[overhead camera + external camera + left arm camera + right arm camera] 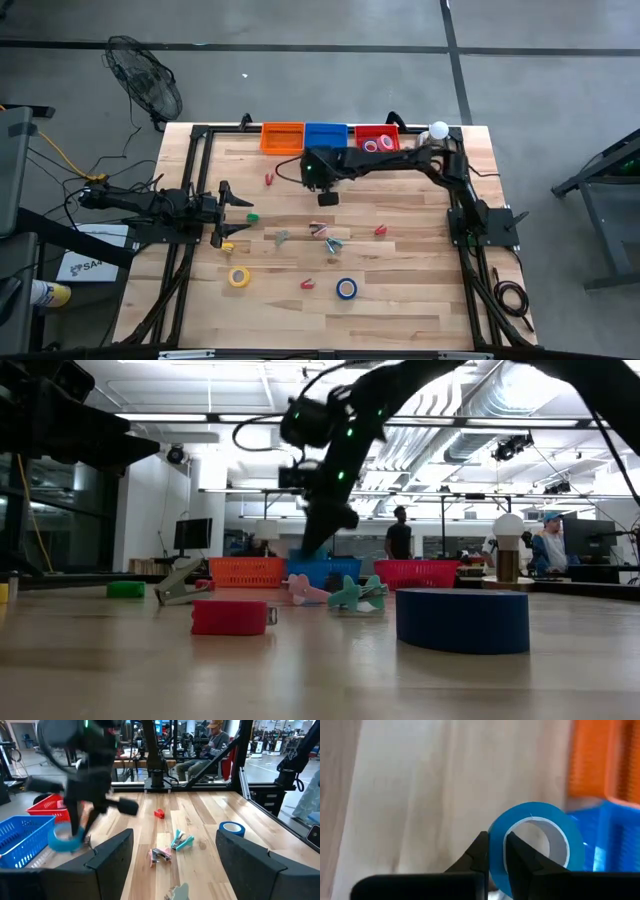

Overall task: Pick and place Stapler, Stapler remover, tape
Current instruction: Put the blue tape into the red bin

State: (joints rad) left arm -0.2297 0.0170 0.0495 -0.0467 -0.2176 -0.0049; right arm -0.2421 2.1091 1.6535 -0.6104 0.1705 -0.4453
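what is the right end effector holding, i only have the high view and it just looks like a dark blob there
Observer: A blue tape roll. The right wrist view shows the right end effector shut on the ring's wall, one finger inside the ring and one outside.
Operator: is it off the table
Observer: Yes. In the left wrist view the roll hangs clear of the wood, beside the blue bin and not over it.
Operator: and the left arm
Observer: It waits at the table's left side. The left wrist view shows the left end effector open, with nothing between its fingers.
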